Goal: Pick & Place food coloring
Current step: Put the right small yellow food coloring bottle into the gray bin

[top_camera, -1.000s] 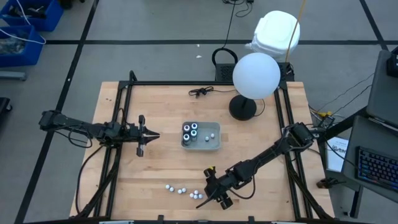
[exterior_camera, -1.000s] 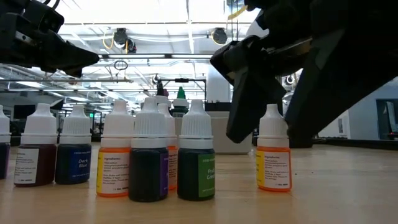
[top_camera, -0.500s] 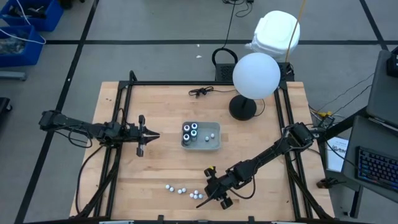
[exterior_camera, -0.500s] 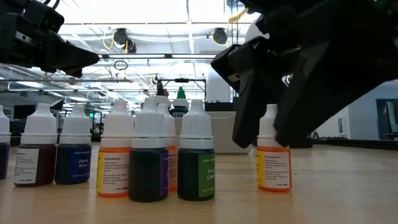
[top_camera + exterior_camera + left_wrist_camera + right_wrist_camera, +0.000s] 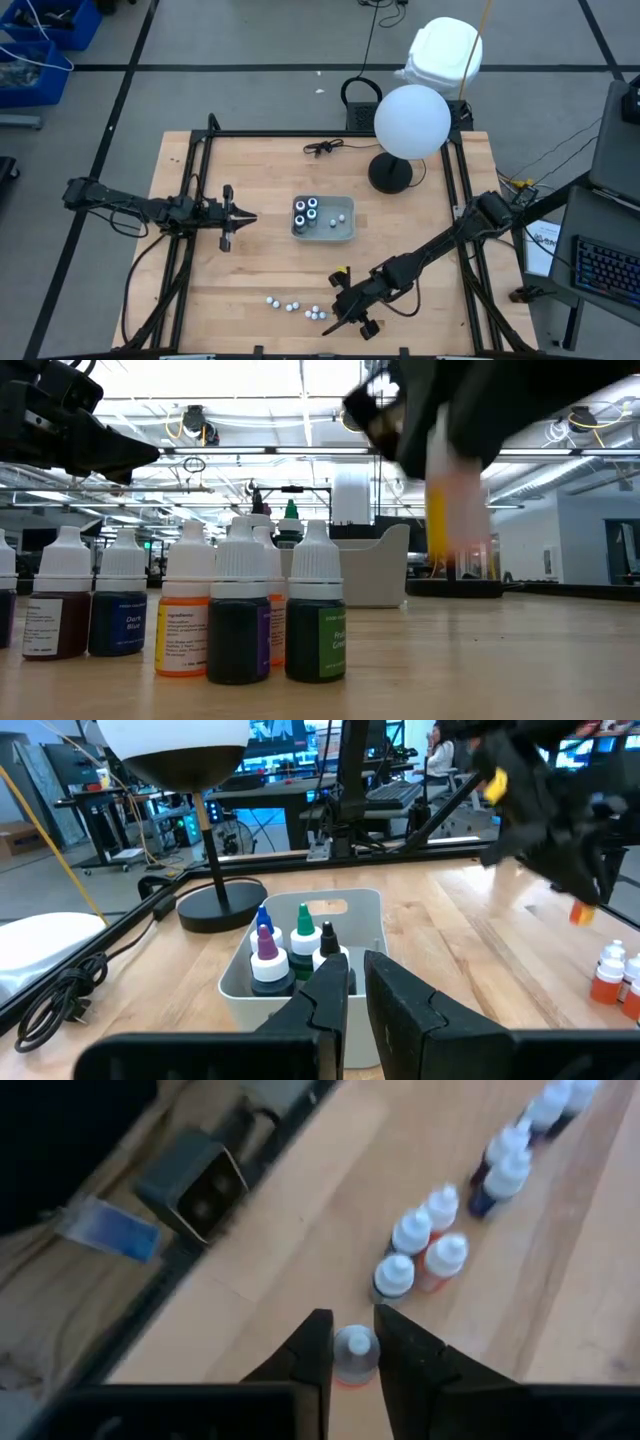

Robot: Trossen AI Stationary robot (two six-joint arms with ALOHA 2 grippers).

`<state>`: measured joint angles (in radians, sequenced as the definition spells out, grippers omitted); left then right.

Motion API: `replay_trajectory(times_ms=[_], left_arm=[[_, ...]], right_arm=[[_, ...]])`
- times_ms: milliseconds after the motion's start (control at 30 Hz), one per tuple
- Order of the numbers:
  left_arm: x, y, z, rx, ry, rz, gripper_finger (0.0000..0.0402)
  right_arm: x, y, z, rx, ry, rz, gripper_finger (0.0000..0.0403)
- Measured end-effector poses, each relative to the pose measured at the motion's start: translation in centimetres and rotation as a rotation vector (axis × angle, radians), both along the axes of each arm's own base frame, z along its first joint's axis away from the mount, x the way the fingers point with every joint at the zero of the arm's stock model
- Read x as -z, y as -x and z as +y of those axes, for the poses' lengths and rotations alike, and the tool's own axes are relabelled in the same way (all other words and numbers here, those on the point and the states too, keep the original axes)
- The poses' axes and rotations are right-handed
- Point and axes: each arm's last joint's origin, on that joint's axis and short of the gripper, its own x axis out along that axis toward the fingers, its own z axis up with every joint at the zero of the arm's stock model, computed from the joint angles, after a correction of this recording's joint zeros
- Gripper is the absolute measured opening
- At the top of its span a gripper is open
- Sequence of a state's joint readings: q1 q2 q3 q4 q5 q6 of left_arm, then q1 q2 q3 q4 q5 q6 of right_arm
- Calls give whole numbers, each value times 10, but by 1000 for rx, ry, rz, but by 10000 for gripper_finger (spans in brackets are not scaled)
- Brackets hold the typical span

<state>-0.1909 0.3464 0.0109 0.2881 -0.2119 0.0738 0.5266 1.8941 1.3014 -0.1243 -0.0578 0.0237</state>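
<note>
The right claw [image 5: 350,1348] stands over the near edge of the surface [image 5: 260,270], right of centre, with its two fingers closed narrow on a small orange bottle [image 5: 352,1355] whose white cap shows between them. In the low view this bottle [image 5: 452,510] hangs clear of the wood, so it is lifted, not resting. The remaining loose bottles [image 5: 293,305] stand in a short cluster just left of the right claw, near the front edge; the low view shows them upright, white-capped, some orange, some dark. The grey tray [image 5: 342,233] sits at the centre of the surface, well apart from the cluster and farther back, and already holds the four taller bottles [image 5: 306,212] at its left end plus a couple of small white-capped ones toward its right. The left claw [image 5: 246,217] waits at mid-depth to the left of the tray, pointed at it, fingers nearly together and holding nothing. Judgement: the pick of one bottle is complete and the carry is the step in hand. The next move calls for travel away from the front edge to the tray's open right end, keeping the bottle high enough to clear the tray wall, then a release without knocking the bottles already inside.
</note>
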Motion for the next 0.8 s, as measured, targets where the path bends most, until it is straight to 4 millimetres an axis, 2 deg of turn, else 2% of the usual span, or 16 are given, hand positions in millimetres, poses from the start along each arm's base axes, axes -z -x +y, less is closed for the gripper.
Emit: replay_trajectory(times_ms=[233, 333, 400, 567, 800], left_arm=[[0, 0, 0, 0, 0, 2, 47], [1, 0, 0, 0, -1, 6, 47], [1, 0, 0, 0, -3, 16, 47], [3, 0, 0, 0, -6, 31, 47], [3, 0, 0, 0, -6, 30, 47]], right_arm=[[-61, 21, -19, 20, 79, -133, 49], [-84, 39, -36, 50, 89, -202, 47], [-92, 54, -48, 65, 61, -257, 47], [-90, 99, -83, 152, -11, -394, 48], [-57, 157, -125, 347, -85, -475, 48]])
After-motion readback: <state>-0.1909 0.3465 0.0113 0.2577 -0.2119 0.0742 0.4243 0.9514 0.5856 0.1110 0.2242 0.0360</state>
